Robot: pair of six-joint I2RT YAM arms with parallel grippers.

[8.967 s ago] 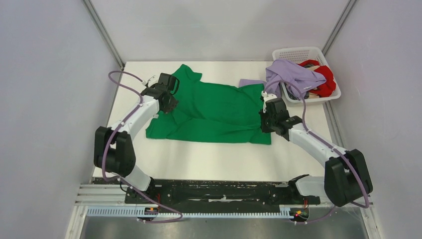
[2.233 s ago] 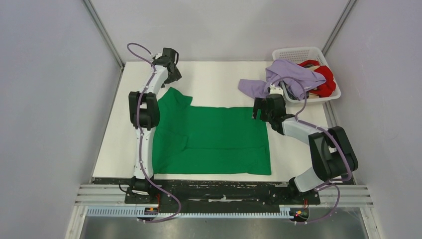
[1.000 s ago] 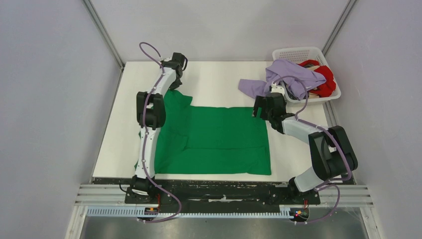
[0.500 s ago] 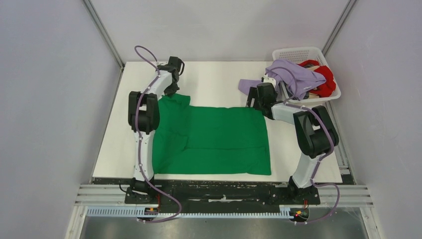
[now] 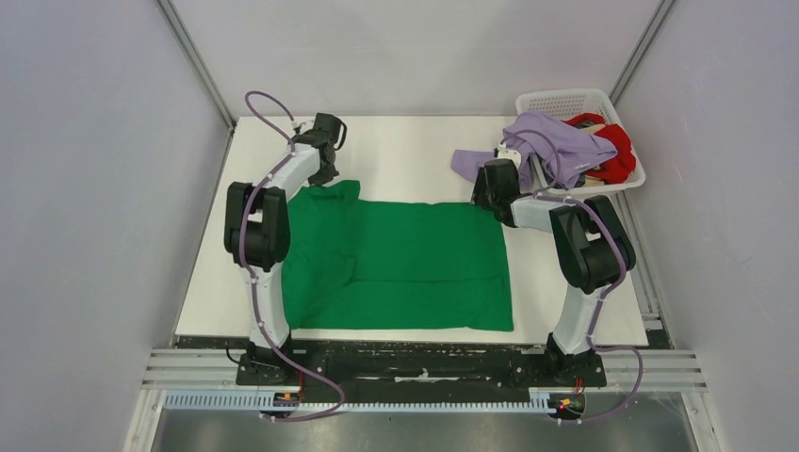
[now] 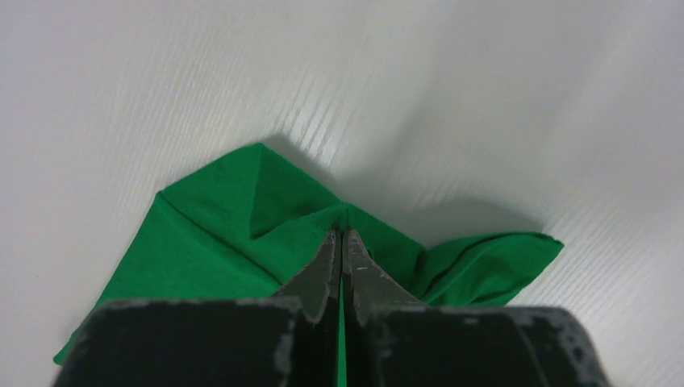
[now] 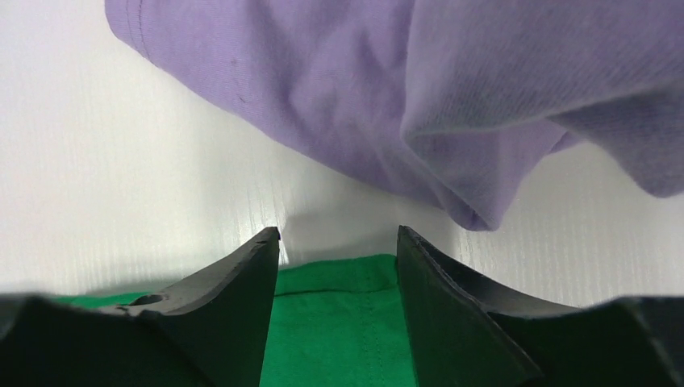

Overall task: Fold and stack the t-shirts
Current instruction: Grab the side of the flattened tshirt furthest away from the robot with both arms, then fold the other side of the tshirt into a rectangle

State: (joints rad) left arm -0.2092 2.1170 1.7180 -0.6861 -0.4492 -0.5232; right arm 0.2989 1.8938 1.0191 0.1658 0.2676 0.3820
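Observation:
The bright green t-shirt (image 5: pixel 405 264) lies spread flat on the white table (image 5: pixel 405 151). My left gripper (image 5: pixel 325 176) is shut on the shirt's far left sleeve; in the left wrist view (image 6: pixel 342 234) the jaws pinch a green fold (image 6: pixel 242 234). My right gripper (image 5: pixel 482 200) is open over the shirt's far right corner; in the right wrist view (image 7: pixel 337 242) green cloth (image 7: pixel 339 322) lies between the jaws. The pale lavender t-shirt (image 5: pixel 551 141) hangs out of the basket onto the table, just beyond the right gripper (image 7: pixel 387 89). The red t-shirt (image 5: pixel 617 151) lies in the basket.
A white lattice basket (image 5: pixel 565 100) stands at the far right corner of the table. Grey walls enclose the table on the left, back and right. A black rail (image 5: pixel 415 363) runs along the near edge.
The green shirt has been pulled flat toward the near edge. Both arms have reached to its far corners; the left gripper has come down onto the sleeve and the right has moved up to the far right corner.

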